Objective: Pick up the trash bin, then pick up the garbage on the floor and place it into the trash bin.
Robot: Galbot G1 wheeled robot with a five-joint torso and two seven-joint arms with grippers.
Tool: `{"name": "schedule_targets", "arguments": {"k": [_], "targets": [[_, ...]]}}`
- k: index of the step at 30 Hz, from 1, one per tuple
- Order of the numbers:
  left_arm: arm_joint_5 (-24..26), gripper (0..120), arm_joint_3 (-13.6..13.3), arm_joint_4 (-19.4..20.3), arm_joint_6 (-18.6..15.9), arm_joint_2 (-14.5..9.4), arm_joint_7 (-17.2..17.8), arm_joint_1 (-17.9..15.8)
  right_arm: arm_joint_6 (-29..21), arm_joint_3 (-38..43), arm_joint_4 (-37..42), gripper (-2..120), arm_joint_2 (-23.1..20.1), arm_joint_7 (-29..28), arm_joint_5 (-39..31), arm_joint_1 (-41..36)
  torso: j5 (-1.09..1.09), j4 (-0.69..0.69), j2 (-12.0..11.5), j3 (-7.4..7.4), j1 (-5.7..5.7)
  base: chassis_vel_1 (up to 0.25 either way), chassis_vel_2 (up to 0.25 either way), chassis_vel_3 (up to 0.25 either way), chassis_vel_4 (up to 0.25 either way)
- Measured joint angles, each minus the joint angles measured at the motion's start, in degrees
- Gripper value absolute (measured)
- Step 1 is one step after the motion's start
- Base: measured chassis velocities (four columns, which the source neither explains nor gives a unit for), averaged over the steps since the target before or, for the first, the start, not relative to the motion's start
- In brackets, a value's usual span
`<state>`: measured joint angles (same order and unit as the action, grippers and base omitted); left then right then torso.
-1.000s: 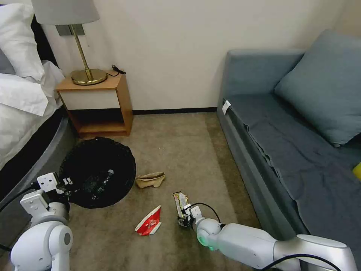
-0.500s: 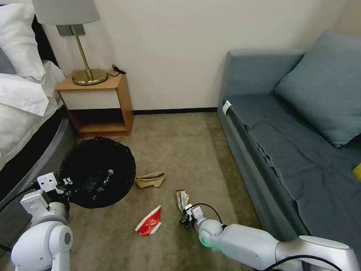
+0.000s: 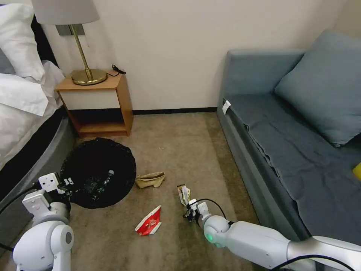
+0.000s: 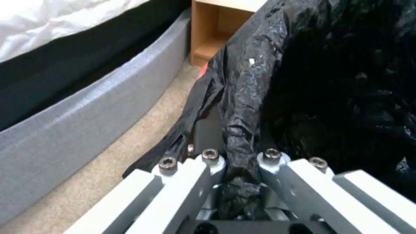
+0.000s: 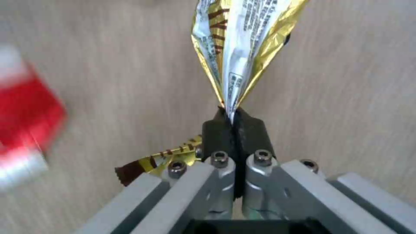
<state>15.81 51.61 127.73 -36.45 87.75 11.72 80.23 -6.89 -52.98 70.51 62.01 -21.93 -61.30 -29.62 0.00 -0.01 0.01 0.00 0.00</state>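
Right gripper (image 5: pixel 234 130): jaws clenched on the crinkled gold-and-white foil snack wrapper (image 5: pixel 242 45), long axis running straight out from the tips.

Round trash bin, black plastic liner (image 3: pixel 98 171): well to its left, rim pinched by left gripper (image 4: pixel 240 162).

Right arm low, stretched across the carpet.

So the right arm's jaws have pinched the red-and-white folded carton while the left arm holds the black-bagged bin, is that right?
Not the carton. The right gripper is shut on the gold foil snack wrapper, as the right wrist view shows; the red-and-white folded carton lies on the carpet. The left gripper does hold the black-bagged trash bin.
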Motion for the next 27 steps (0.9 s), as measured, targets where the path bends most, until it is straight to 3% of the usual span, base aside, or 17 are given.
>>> {"name": "schedule_targets", "arguments": {"k": [3, 8, 18, 27], "targets": [[0.2, 3, -0.3, -0.4, -0.2, -0.1, 0.1, 0.0, 0.1, 6.3, 8.6, 0, -2.2, -0.8, -0.4, 2.0, 0.0, 0.0, 0.0, 0.0, 0.0, 0.0, 0.0, 0.0, 0.0], [0.1, 3, -0.5, -0.7, -0.2, 0.1, 0.1, 0.1, -0.7, 10.9, 20.4, 0, -0.8, -3.4, -3.6, 7.1, 0.0, 0.0, 0.0, 0.0, 0.0, 0.0, 0.0, 0.0, 0.0], [-0.3, 3, -0.7, -0.7, -0.2, 0.4, 0.1, 0.1, -0.7, 8.4, 31.0, 0, 6.5, -6.4, -6.0, 13.4, -0.02, 0.01, 0.0, 0.0, 0.0, 0.0, 0.0, 0.0, 0.0], [-1.1, 3, -1.3, -0.6, -0.3, 1.0, 0.1, 0.1, -0.4, 1.3, 30.9, 0, 12.9, -8.3, -5.3, 13.7, -0.01, 0.02, 0.0, 0.0, 0.0, 0.0, 0.0, 0.0, 0.0]]}}
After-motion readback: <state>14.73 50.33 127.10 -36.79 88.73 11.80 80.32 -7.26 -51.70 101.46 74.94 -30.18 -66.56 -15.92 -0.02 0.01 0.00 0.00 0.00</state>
